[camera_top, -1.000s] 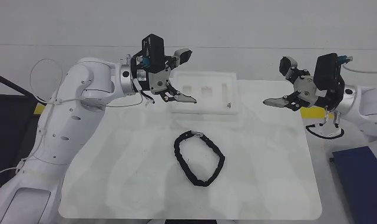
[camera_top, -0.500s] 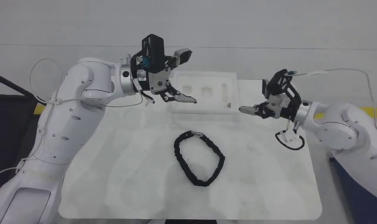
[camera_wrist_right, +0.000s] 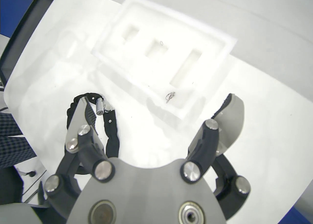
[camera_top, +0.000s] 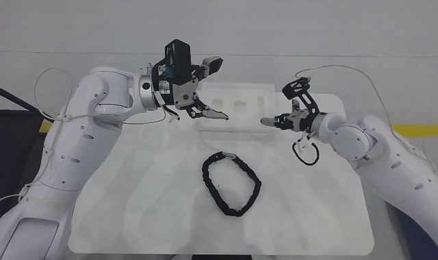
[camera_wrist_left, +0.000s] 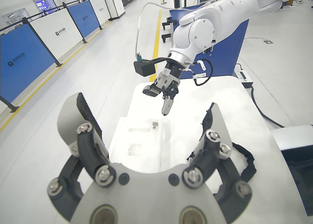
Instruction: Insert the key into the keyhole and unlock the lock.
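Here, the key [camera_wrist_right: 170, 96] is a small silver piece on a thin ring, lying on the white foam tray [camera_wrist_right: 185, 19] just ahead of the right pincer [camera_wrist_right: 156, 102], whose 2 fingers are spread wide and grasp nothing. The lock [camera_top: 231, 185], a black-sleeved chain loop with a short silver cylinder [camera_wrist_right: 99, 107], lies on the table [camera_top: 137, 191], nearer the robot than both pincers. The left pincer [camera_wrist_left: 143, 107] also gapes empty, above the tray's other end.
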Controlling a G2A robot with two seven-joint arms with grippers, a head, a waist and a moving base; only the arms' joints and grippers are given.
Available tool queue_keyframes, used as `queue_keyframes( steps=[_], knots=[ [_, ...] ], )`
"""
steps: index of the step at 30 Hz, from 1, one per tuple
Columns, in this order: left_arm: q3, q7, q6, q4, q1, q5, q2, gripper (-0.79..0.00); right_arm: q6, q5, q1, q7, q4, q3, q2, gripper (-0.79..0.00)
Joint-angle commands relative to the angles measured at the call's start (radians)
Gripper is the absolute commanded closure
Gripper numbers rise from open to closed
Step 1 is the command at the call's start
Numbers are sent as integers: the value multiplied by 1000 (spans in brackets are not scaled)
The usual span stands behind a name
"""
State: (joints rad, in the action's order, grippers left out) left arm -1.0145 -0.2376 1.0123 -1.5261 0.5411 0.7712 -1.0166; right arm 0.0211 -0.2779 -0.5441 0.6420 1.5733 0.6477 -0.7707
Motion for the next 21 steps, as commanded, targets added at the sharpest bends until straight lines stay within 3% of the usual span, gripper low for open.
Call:
queue_keyframes(
  steps=[1, 5, 21],
  knots=[
    [0, 0, 0, 0, 0, 0, 0, -785, -41, 7, 20, 35, -28, -17, -19, -785],
    [0, 0, 0, 0, 0, 0, 0, -785, -94, 29, 43, 98, -77, -50, -53, -785],
    [0, 0, 0, 0, 0, 0, 0, -785, -145, 119, 136, 135, -247, -134, -195, -785]
  ],
)
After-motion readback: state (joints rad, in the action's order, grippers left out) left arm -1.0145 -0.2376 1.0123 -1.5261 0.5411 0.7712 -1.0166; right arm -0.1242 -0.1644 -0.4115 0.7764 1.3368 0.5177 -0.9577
